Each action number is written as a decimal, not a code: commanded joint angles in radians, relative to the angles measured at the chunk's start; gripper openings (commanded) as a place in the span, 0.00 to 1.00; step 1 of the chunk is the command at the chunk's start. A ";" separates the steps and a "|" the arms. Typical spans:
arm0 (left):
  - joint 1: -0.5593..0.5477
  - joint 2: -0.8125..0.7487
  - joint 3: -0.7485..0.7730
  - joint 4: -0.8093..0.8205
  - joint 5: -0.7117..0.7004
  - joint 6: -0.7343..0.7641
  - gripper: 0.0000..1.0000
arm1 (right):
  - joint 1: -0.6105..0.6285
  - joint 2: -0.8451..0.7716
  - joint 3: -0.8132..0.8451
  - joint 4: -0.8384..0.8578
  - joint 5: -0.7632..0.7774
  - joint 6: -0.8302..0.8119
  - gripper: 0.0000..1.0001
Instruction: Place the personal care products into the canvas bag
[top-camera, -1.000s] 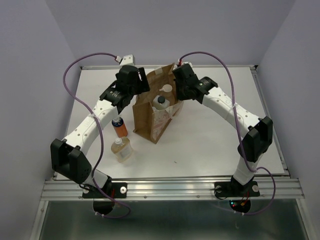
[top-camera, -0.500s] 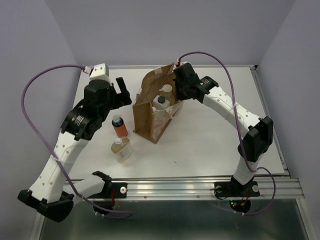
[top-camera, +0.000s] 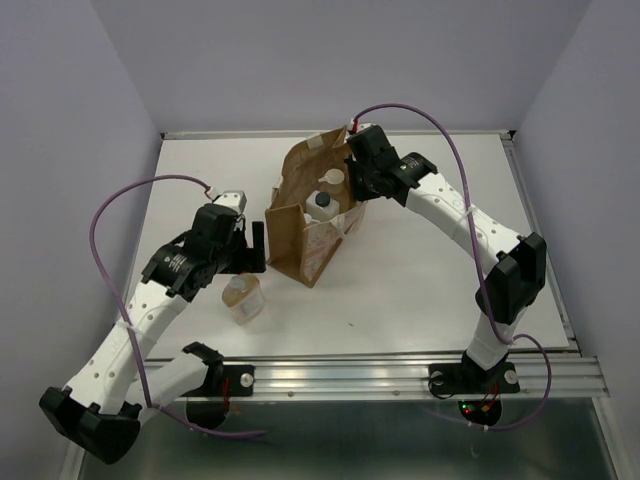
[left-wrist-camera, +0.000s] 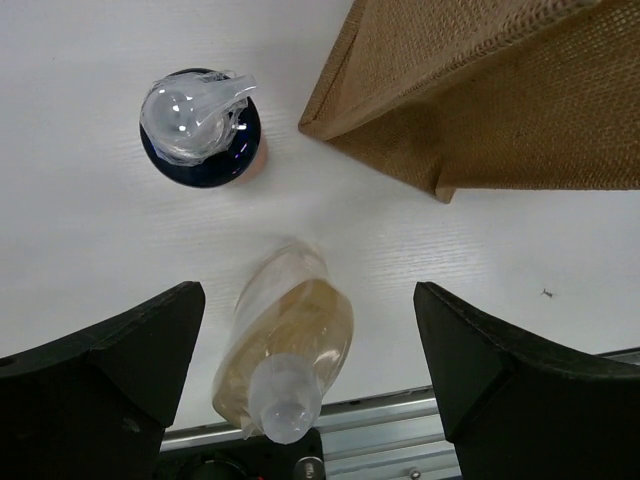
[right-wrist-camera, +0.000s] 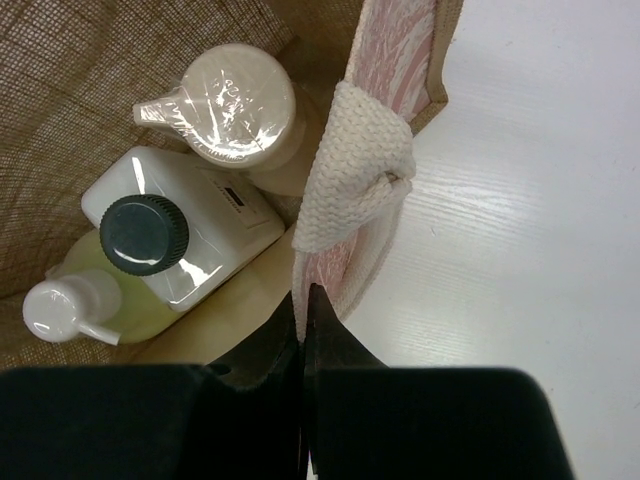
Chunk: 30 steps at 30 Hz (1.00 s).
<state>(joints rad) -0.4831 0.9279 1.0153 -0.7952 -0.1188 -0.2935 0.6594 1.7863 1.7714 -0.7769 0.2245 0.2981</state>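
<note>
Right, starting from the top external view: the canvas bag (top-camera: 305, 225) stands upright on the table (top-camera: 430, 270), its long axis vertical and its mouth open upward. The right gripper (top-camera: 353, 178) sits at the bag's right rim. The left gripper (top-camera: 256, 250) hangs just beside the bag's left face, above the table. The amber bottle (top-camera: 244, 299) stands near it, white cap up. Down in the bag's mouth I can see a black cap and a beige top.

On the left wrist camera, my two fingers (left-wrist-camera: 105, 370) are spread wide with nothing between them. Below them the amber bottle shows cap toward the lens. The orange bottle (left-wrist-camera: 200, 128) is seen end-on, its dark blue cap facing straight up. Both are apart from each other and from the bag's corner.

On the right wrist camera, the jaws are pressed together on the bag's rim, just below its white woven handle (right-wrist-camera: 355, 165). Inside, all caps up and packed touching, stand the beige bottle (right-wrist-camera: 238, 108), the translucent white bottle (right-wrist-camera: 185, 225) and the yellow-green bottle (right-wrist-camera: 95, 300).
</note>
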 joint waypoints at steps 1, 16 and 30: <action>-0.003 -0.037 -0.015 0.001 0.022 -0.022 0.99 | 0.000 -0.039 0.026 0.019 -0.073 -0.023 0.01; -0.006 -0.006 -0.113 -0.176 0.005 -0.180 0.99 | 0.000 0.013 0.043 0.018 -0.131 -0.048 0.01; -0.052 0.086 -0.107 -0.134 0.093 -0.125 0.68 | 0.000 -0.016 0.016 0.031 -0.117 -0.048 0.01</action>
<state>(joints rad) -0.5079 1.0225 0.9073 -0.9241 -0.0521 -0.4213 0.6540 1.7935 1.7737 -0.7689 0.1486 0.2535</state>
